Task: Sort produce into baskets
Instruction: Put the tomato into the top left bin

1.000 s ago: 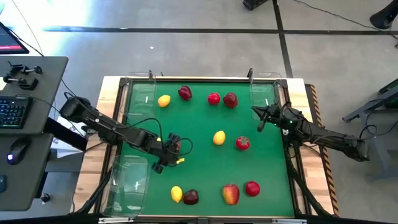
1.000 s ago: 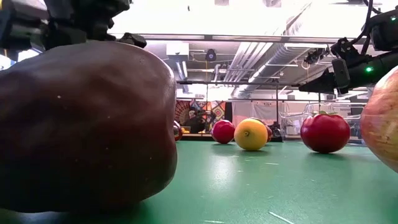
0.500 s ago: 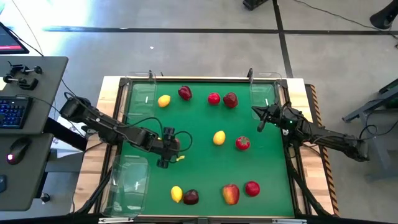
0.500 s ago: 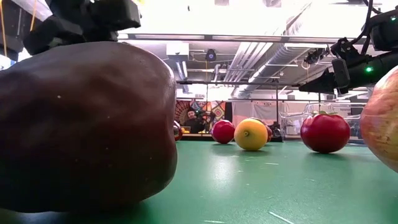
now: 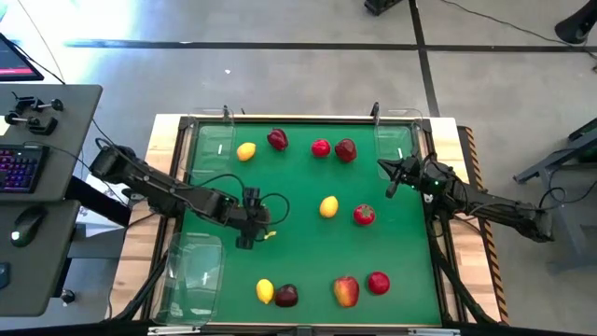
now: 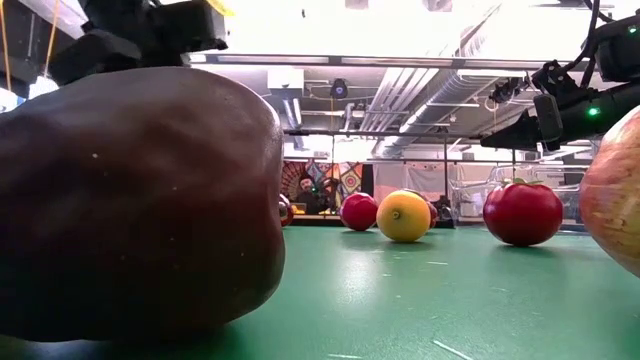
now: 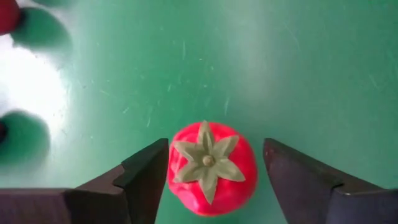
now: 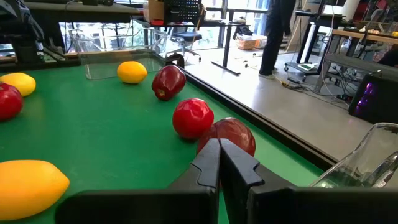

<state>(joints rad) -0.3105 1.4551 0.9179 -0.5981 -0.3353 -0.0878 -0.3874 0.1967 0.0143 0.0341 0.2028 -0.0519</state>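
Above red tomato (image 7: 210, 167), left pincer (image 7: 211, 180) open.

No legible text, label, brand, number or sign on anything in view.

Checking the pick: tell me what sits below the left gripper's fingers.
In the left wrist view, a small red fruit with a green star-shaped top sits below the left gripper's open fingers.

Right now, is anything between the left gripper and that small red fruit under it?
Nothing visible. The left gripper is open and hovers above the small red fruit, with only bare green mat around it.
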